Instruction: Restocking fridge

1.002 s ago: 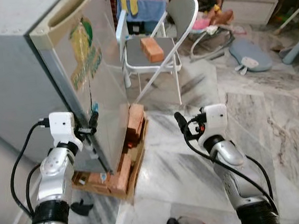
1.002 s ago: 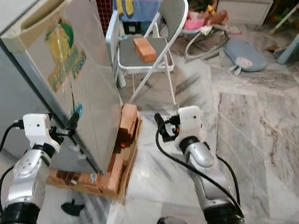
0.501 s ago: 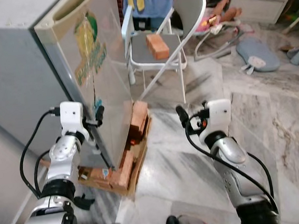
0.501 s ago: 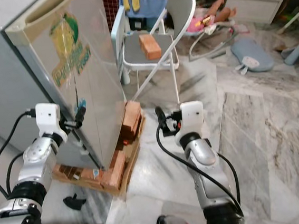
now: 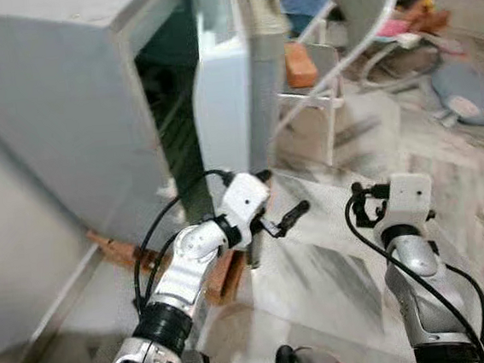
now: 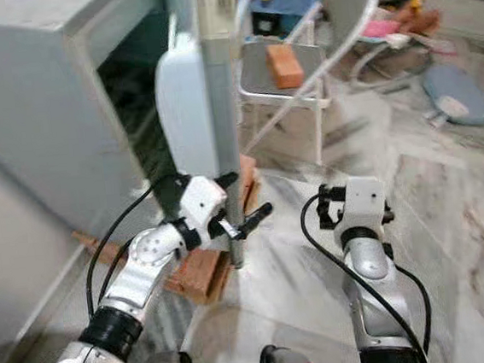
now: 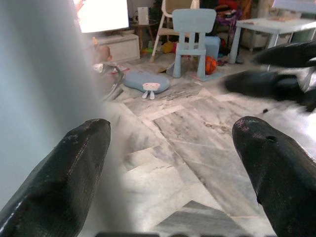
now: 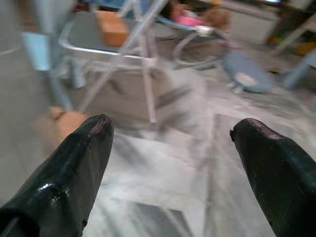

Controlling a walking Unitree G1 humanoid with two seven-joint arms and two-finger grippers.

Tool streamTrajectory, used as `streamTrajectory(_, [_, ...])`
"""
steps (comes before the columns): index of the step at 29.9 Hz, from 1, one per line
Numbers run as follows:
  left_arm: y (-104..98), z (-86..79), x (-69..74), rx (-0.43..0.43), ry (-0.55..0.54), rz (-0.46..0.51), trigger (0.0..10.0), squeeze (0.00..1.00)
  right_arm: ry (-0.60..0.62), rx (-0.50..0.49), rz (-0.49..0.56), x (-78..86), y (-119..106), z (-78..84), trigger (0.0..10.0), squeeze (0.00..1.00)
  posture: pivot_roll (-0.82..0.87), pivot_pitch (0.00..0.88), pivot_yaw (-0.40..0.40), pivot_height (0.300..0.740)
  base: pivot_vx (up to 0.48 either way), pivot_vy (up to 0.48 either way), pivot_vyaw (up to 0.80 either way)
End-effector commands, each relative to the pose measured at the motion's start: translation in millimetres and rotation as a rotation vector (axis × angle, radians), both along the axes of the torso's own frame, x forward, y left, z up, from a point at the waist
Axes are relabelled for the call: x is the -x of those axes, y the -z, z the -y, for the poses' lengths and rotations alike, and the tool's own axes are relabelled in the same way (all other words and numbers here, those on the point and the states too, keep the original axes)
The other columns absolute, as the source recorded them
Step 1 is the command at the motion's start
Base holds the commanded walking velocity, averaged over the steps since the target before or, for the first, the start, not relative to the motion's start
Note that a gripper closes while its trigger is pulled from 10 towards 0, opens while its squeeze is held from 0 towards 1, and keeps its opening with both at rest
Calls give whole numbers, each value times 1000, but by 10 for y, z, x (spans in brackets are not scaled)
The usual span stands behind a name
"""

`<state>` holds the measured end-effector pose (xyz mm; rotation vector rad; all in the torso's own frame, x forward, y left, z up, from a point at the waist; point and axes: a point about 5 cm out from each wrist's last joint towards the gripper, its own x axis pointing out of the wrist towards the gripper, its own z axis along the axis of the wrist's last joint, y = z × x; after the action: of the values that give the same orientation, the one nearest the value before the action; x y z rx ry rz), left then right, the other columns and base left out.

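Both end effectors gape empty; the left end effector (image 5: 282, 221) should push the fridge door (image 5: 226, 106) wider, clearing the right end effector (image 5: 358, 213).

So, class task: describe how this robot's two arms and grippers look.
Both arms are jointed silver metal with black bands near the base. Each wrist carries a white boxy block, with black cables looping along the arm. The left gripper and right gripper each have two long, rounded, glossy black fingers.

One fridge (image 5: 62, 96) is being counted, door (image 5: 224, 89) ajar; one folding chair (image 5: 340, 43); one brick (image 5: 298, 63) on its seat; two grippers, left gripper (image 5: 284, 220), right gripper (image 5: 361, 213).
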<state>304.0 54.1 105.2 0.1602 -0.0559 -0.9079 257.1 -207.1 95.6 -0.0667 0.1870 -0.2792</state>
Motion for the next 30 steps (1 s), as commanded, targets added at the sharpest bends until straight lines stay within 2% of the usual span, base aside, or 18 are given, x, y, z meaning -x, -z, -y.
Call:
streamTrajectory(1, [-7,-195,-77,17,-81,-17,10000,0,27,-6,6,46,-18,25,10000,0,42,99,-21,740,0,0,0])
streamTrajectory(2, [-40,-297,-114,27,-123,-2,10000,0,27,-14,11,55,-15,16,10000,0,46,99,-17,740,0,0,0])
streamTrajectory(3, [-137,-476,-148,52,-196,21,10000,0,36,-31,18,53,-16,2,10000,0,49,100,-15,740,0,0,0])
streamTrajectory(6, [-204,-624,-152,71,-255,28,10000,0,45,-45,27,31,-34,-8,10000,0,61,101,-13,740,0,0,0])
streamTrajectory(7, [-224,-793,-140,76,-303,41,10000,0,40,-63,49,-18,-76,-42,10000,0,65,101,-14,740,277,-364,0])
streamTrajectory(8, [-224,-793,-140,76,-303,41,10000,0,40,-63,49,-18,-76,-42,10000,0,65,101,-14,740,277,-364,0])
streamTrajectory(10, [-172,-937,-108,60,-349,33,10000,0,25,-63,64,-67,-112,-85,10000,0,72,101,-19,740,122,-412,0])
streamTrajectory(15, [-77,-1006,-14,47,-392,10,10000,0,14,-78,74,-131,-120,-117,10000,0,82,98,-28,740,200,-409,0])
streamTrajectory(21, [21,-987,113,24,-398,-17,10000,0,6,-100,90,-197,-129,-140,10000,0,84,93,-30,740,256,-403,0])
streamTrajectory(30, [83,-1031,133,15,-428,-35,10000,0,-98,-240,150,-313,-173,-396,10000,0,81,71,-10,740,320,-350,0])
